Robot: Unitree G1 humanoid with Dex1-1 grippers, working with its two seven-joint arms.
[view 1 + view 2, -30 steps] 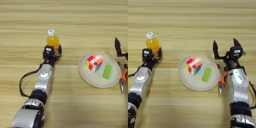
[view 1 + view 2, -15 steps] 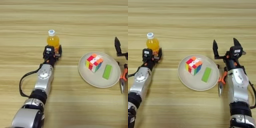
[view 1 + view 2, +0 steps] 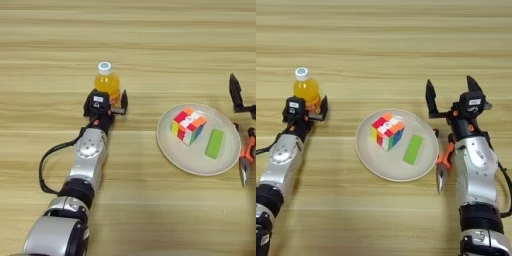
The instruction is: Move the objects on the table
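Note:
A small orange-juice bottle (image 3: 106, 82) with a white cap stands upright on the wooden table (image 3: 150, 45). My left gripper (image 3: 107, 100) is open right in front of it, one finger on each side of the bottle's base. A multicoloured puzzle cube (image 3: 387, 131) sits on the left half of a round beige plate (image 3: 383, 167). My right gripper (image 3: 451, 87) stands open just beyond the plate's right rim, fingertips pointing away from me, nothing between them.
A flat green block (image 3: 414, 149) lies on the plate to the right of the cube. Orange-handled pliers (image 3: 443, 161) lie on the table against the plate's right edge, beside my right forearm. A black cable loops by my left arm (image 3: 45, 170).

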